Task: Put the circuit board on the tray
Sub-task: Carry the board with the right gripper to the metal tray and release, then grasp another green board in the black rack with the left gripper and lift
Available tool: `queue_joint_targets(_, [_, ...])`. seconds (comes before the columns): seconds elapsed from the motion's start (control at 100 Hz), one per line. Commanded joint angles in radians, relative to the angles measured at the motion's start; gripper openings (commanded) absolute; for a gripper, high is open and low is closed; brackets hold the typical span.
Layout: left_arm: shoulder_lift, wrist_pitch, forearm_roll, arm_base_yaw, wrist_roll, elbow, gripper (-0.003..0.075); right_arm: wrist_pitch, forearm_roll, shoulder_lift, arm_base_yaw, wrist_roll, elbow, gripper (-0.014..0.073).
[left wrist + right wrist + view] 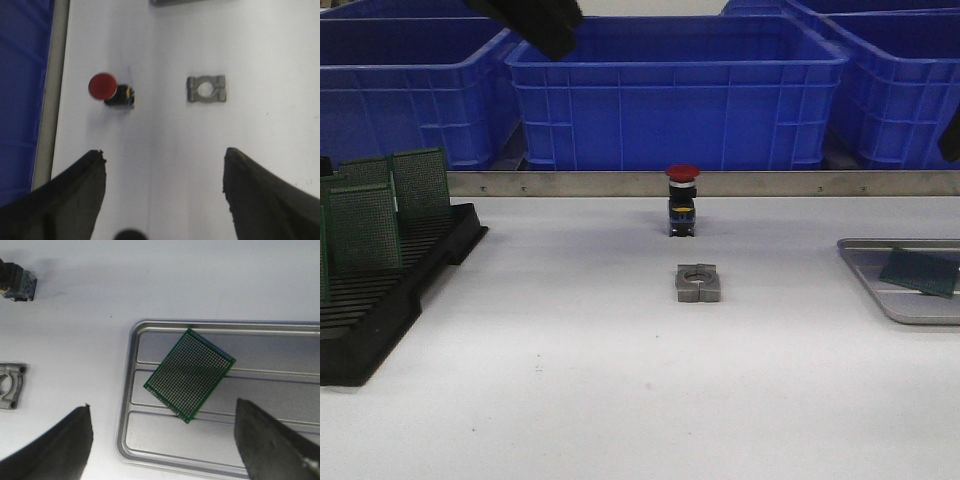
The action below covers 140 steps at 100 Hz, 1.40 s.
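Note:
A green perforated circuit board [190, 374] lies flat on the silver-grey tray [150, 450]; both show at the front view's right edge, board [919, 271] on tray [880, 300]. My right gripper [162, 412] is open and empty, high above the tray's near corner. In the front view only a dark bit of that arm shows at the right edge. My left gripper [164, 159] is open and empty, high above the white table; its arm [535, 20] shows at the top left. Several more green boards [390, 205] stand in the black slotted rack [380, 300].
A red-capped push button [682, 200] stands mid-table, with a small metal bracket [699, 283] in front of it; both show in the left wrist view, button [107, 90] and bracket [206, 89]. Blue bins [670, 90] line the back behind a metal rail [570, 183].

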Motion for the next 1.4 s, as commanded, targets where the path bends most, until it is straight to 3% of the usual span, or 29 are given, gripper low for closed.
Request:
queue_joint_targets(0.0, [-0.067,0.035,0.011,0.032,-0.058,-0.027,0.0472,-0.020,0.012,-0.048,-0.003,-0.003,-0.027,0.0592])
queue_joint_targets(0.29, [-0.068,0.035,0.153,0.085,-0.077,0.063,0.0470,-0.026,0.012,-0.049,-0.003,-0.003,-0.027,0.0592])
queue_joint_targets(0.51, [-0.096,0.035,0.330,0.091,-0.108,0.154,0.0370,-0.030,0.012,-0.049,-0.003,-0.003,-0.027,0.0592])
queue_joint_targets(0.87, [-0.108,0.035,0.316,0.165,-0.113,0.210,0.0366,-0.044,0.019,-0.049,-0.003,-0.003,-0.027,0.0591])
queue_joint_targets(1.39, [-0.106,-0.054,0.280,0.192,-0.041,0.323,0.0391,-0.046,0.027,-0.049,-0.003,-0.003,-0.027,0.0589])
